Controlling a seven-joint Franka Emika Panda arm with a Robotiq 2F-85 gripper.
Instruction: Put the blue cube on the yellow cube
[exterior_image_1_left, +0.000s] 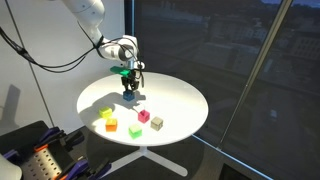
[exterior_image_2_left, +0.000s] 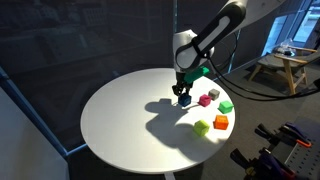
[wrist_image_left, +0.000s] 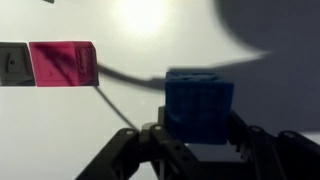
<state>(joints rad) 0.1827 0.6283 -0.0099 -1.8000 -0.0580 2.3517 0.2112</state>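
Note:
The blue cube (exterior_image_1_left: 131, 97) is held above the round white table (exterior_image_1_left: 180, 100), in my gripper (exterior_image_1_left: 130, 86). In the wrist view the blue cube (wrist_image_left: 200, 100) fills the gap between the two fingers of my gripper (wrist_image_left: 198, 132), which are closed against its sides. It shows the same way in the exterior view from the opposite side: the blue cube (exterior_image_2_left: 185, 99) in the gripper (exterior_image_2_left: 184, 90). The yellow cube (exterior_image_1_left: 107, 113) stands apart, nearer the table's edge, and also shows in that exterior view (exterior_image_2_left: 202, 126). It is out of the wrist view.
An orange cube (exterior_image_1_left: 111, 125) sits beside the yellow one. A magenta cube (exterior_image_1_left: 143, 116) (wrist_image_left: 62, 63) lies close to the blue cube. A green cube (exterior_image_1_left: 135, 130) and a pale cube (exterior_image_1_left: 157, 122) lie nearby. A dark window stands behind the table.

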